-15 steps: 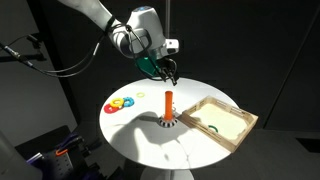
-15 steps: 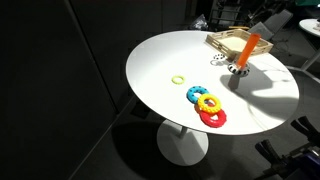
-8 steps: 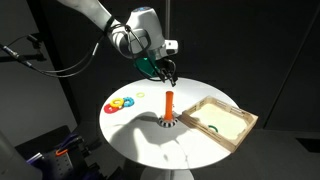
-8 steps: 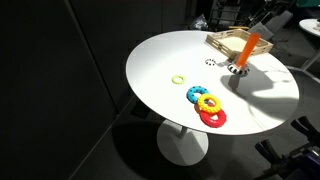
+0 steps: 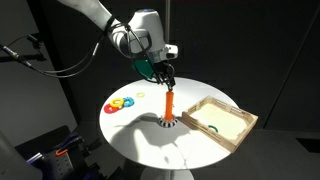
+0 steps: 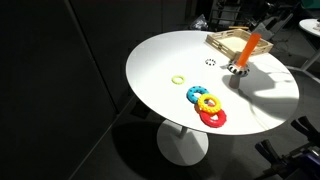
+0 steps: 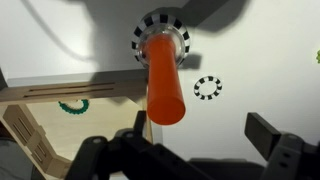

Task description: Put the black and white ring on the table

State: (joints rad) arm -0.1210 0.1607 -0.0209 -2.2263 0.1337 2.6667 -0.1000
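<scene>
A small black and white ring [image 7: 207, 87] lies flat on the white table [image 7: 270, 60], just beside the orange peg [image 7: 165, 85]. It also shows in an exterior view [image 6: 210, 62]. A second black and white checked ring [image 7: 160, 20] sits round the foot of the peg. My gripper [image 7: 190, 140] is open and empty. It hangs above the peg top [image 5: 169, 97] and the table [image 5: 140, 135], with the peg at its left finger and the loose ring ahead between the fingers. In an exterior view the gripper [image 5: 163, 78] is just over the peg.
A shallow light-wood tray [image 5: 238, 128] stands beside the peg, with a green ring [image 7: 72, 105] in it. A cluster of red, yellow and blue rings [image 6: 207, 105] and a lone pale green ring [image 6: 178, 77] lie on the table further off.
My gripper has moved slightly down and closer to the top of the orange peg. The small black and white ring has come to lie flat on the table. The other rings have not moved.
</scene>
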